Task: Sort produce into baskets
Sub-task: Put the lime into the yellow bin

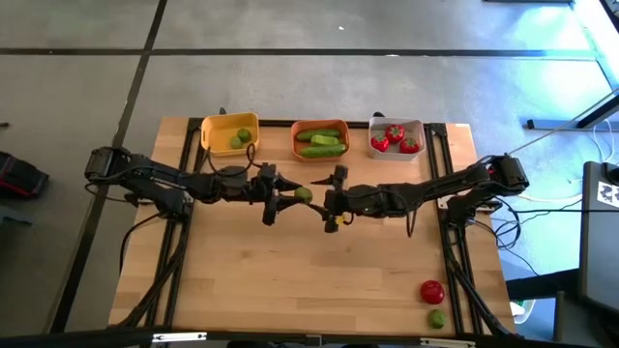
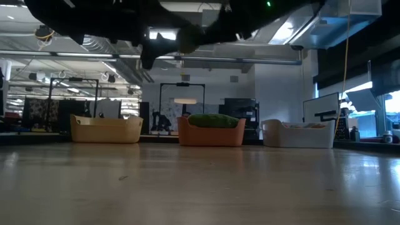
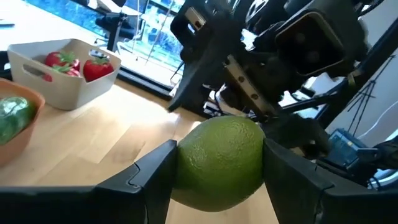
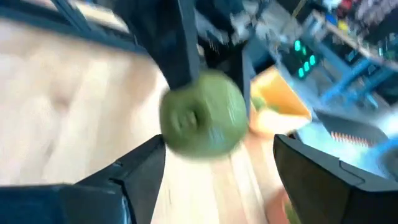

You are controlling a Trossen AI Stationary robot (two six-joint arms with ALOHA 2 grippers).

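My left gripper is shut on a light-green lime high above the middle of the table; the lime also shows in the left wrist view. My right gripper is open, facing the lime from the table's right, its fingers apart and clear of it. The yellow basket holds limes, the orange basket holds cucumbers, and the white basket holds tomatoes. A red tomato and another lime rest on the table at the near right. My left gripper pinches the lime's two opposite sides between its two fingers. The fingers come about level from the table's left. The lime is lifted clear of the table.
The three baskets stand in a row along the far edge, seen in the low view as yellow, orange and white. Bare wood lies in the middle and near left of the table.
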